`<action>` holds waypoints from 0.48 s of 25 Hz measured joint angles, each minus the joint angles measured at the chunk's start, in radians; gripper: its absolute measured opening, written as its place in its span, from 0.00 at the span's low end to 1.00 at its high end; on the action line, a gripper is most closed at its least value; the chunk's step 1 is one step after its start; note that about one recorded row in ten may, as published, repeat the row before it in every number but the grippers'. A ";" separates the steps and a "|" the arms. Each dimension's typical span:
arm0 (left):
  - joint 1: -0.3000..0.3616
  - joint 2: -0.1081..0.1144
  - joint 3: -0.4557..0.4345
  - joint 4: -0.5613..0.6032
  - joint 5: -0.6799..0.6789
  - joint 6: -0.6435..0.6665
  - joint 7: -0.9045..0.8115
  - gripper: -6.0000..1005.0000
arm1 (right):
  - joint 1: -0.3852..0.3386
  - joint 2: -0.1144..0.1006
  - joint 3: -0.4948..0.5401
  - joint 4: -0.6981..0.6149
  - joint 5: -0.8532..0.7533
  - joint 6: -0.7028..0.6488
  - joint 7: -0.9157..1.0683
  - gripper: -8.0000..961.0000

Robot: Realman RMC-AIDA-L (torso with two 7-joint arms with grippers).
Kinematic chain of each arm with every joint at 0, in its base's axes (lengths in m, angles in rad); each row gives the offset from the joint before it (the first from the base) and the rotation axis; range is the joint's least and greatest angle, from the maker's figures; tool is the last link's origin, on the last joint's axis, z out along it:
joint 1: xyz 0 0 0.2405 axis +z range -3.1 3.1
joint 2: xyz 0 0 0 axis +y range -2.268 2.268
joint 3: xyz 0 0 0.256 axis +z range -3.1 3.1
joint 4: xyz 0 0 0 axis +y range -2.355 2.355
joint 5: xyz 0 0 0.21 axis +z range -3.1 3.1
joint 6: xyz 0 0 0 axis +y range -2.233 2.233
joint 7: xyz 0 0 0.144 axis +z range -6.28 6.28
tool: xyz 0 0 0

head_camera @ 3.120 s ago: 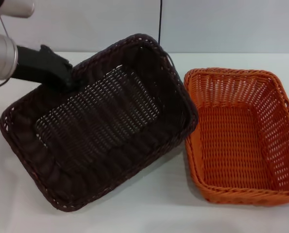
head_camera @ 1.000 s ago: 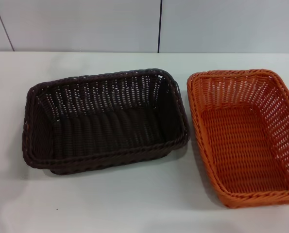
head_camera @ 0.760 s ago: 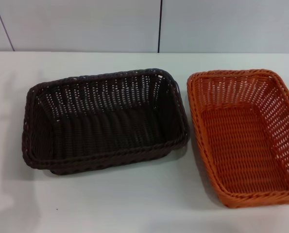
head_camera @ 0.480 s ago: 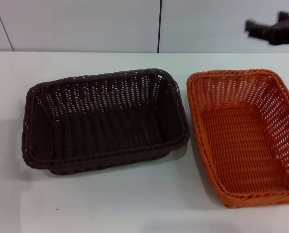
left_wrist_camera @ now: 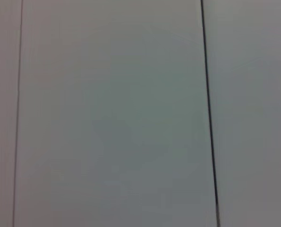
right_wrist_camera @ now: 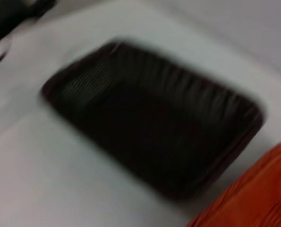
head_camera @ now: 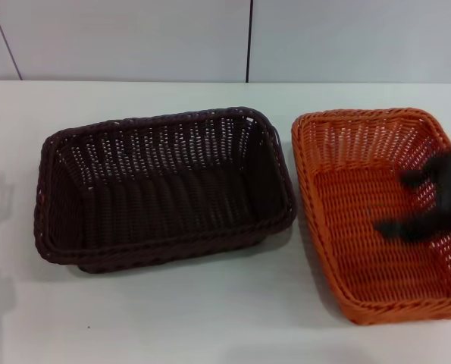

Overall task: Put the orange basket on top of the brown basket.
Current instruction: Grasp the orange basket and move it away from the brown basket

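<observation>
The orange basket (head_camera: 377, 212) stands on the white table at the right, upright and empty. The brown basket (head_camera: 164, 186) stands just left of it, upright and empty, with a narrow gap between them. My right gripper (head_camera: 398, 203) is a dark, motion-blurred shape over the right half of the orange basket, its two fingers spread apart with nothing between them. The right wrist view shows the brown basket (right_wrist_camera: 149, 118) and a corner of the orange basket (right_wrist_camera: 253, 198). My left gripper is out of view; the left wrist view shows only wall.
The white table (head_camera: 172, 318) reaches to a pale panelled wall (head_camera: 134, 38) behind the baskets. A dark blurred shape (right_wrist_camera: 12, 12) sits at a corner of the right wrist view.
The left arm let go of the brown basket and left the view; the basket now lies flat. The right gripper came in from the upper right and moved down over the orange basket.
</observation>
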 joint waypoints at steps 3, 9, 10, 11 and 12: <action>-0.003 0.000 -0.002 0.009 -0.008 -0.006 0.000 0.80 | -0.018 0.002 0.006 -0.035 -0.017 -0.123 -0.009 0.85; -0.007 0.000 -0.003 0.014 -0.023 -0.013 -0.002 0.80 | -0.033 0.009 -0.001 -0.061 -0.092 -0.180 -0.010 0.85; -0.008 0.000 -0.002 0.014 -0.029 -0.014 -0.003 0.80 | -0.035 0.012 -0.005 -0.059 -0.103 -0.183 -0.011 0.85; -0.011 0.000 -0.002 0.014 -0.030 -0.018 -0.004 0.80 | -0.035 0.013 -0.010 -0.055 -0.111 -0.182 -0.015 0.85; -0.011 0.000 -0.002 0.014 -0.030 -0.018 -0.004 0.80 | -0.035 0.014 -0.017 -0.049 -0.120 -0.180 -0.020 0.85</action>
